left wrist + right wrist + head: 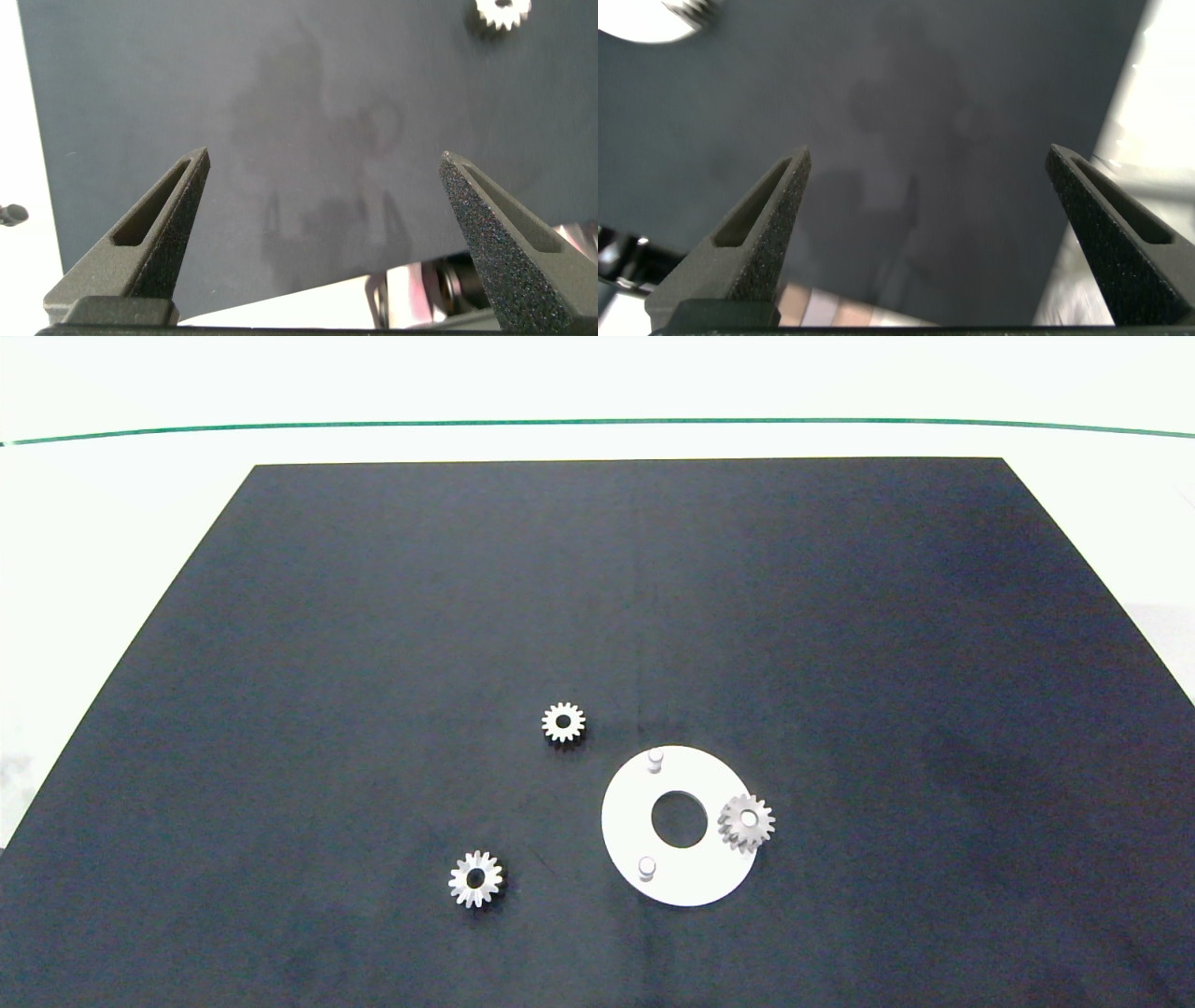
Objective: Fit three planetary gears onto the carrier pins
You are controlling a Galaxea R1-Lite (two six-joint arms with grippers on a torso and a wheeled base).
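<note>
With both the left gripper (322,201) and right gripper (929,196) wide open, pinch the near-left gear (475,878) across its teeth — small, hard, probably slippery.

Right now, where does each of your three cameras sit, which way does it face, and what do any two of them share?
Head view: above, looking down on the black mat; white round disc, one silver-grey gear on it, two loose; no arms.
Left wrist view: on the left arm, facing the mat; open left gripper and a loose gear.
Right wrist view: on the right arm; open right gripper, the disc's edge.
Shared: mat, disc, gears.
</note>
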